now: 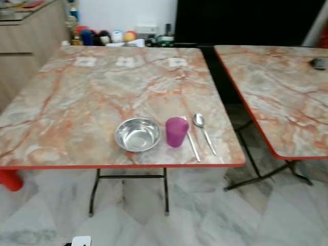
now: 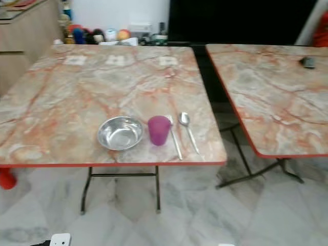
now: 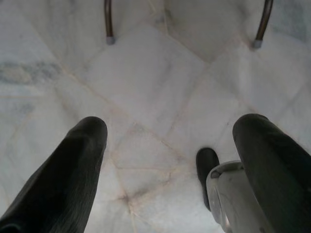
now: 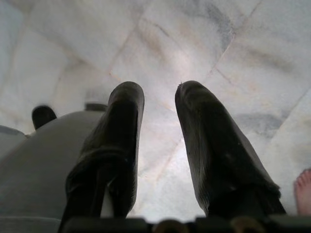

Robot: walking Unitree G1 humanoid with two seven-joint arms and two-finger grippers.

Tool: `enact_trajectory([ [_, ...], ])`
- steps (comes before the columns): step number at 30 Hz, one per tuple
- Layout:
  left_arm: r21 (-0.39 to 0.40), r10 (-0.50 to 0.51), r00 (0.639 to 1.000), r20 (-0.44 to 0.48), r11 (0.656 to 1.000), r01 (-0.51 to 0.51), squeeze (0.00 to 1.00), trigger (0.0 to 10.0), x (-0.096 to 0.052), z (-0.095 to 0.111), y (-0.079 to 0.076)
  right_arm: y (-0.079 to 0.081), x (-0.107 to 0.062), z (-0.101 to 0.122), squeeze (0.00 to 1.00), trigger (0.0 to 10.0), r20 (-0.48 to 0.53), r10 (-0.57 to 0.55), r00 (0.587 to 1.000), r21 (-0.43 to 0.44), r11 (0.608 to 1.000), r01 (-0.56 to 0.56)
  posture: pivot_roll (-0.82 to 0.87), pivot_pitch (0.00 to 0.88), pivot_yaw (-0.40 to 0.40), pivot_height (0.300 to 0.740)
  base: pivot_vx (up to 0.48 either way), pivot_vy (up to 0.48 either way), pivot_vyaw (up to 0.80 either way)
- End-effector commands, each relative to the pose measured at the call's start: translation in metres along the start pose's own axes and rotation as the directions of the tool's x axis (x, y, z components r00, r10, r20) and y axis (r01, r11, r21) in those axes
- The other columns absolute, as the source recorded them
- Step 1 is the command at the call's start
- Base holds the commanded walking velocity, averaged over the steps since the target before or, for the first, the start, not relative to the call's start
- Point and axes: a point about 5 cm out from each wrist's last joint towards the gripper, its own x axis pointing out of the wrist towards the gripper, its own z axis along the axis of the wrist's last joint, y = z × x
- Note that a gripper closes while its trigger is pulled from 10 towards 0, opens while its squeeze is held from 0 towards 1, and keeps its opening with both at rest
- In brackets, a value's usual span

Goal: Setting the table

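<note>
We stand before a folding table (image 1: 77,97) with a marbled orange-and-grey top and a red rim, looking down at a place setting laid near its front edge. A shiny steel bowl (image 1: 137,134) sits upright, and just beside it on the right stands a purple cup (image 1: 176,131). Right of the cup lie two pieces of cutlery side by side, handles toward us: a slim utensil (image 1: 192,142) whose head we cannot make out, almost touching the cup, and a spoon (image 1: 203,130) a little further right, bowl end pointing away. Three pale patches (image 1: 126,62) sit in a row near the table's far edge. A second table (image 1: 279,97) of the same pattern stands to the right, apart from the first, with a small dark object (image 1: 318,63) on it. Bottles and round items (image 1: 102,37) line up beyond the far edge, and a wooden cabinet (image 1: 25,41) rises at far left.

Our arms hang low above the white marble floor (image 3: 160,97). The left hand (image 3: 170,160) has its two black fingers spread wide, holding nothing, with the metal table legs (image 3: 109,22) in sight beyond. The right hand (image 4: 158,131) also hangs with fingers parted and nothing between them. A person's bare toes (image 4: 303,191) show at the edge of the right wrist view.
</note>
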Motion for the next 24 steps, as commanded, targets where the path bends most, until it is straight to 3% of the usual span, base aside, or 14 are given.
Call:
enact_trajectory([
  [1,-0.004,-0.007,1.0,0.001,1.0,0.007,0.0,10.0,0.0,0.0,-0.003,-0.004,-0.002,-0.004,0.0,10.0,-0.009,-0.011,1.0,0.01,1.0,0.011,0.07,0.098,-0.023,0.74,0.0,0.0,-0.74],
  [4,0.002,-0.012,1.0,0.004,1.0,0.012,0.0,10.0,0.0,0.0,-0.004,-0.004,-0.001,-0.003,0.0,10.0,-0.003,-0.014,1.0,0.01,1.0,0.014,0.07,0.098,-0.023,0.74,0.0,0.0,-0.52],
  [16,0.014,-0.029,0.998,0.056,1.0,0.028,0.0,10.0,0.003,0.011,-0.009,-0.005,-0.002,-0.002,0.0,10.0,0.002,-0.012,1.0,0.014,1.0,0.012,0.07,0.101,-0.021,0.74,0.0,0.0,0.0],
  [24,0.032,-0.059,0.973,0.223,0.998,0.053,0.0,10.0,0.006,0.043,-0.014,-0.006,-0.002,-0.003,0.0,10.0,0.001,-0.012,1.0,0.012,1.0,0.012,0.07,0.104,-0.015,0.74,0.0,0.0,0.0],
])
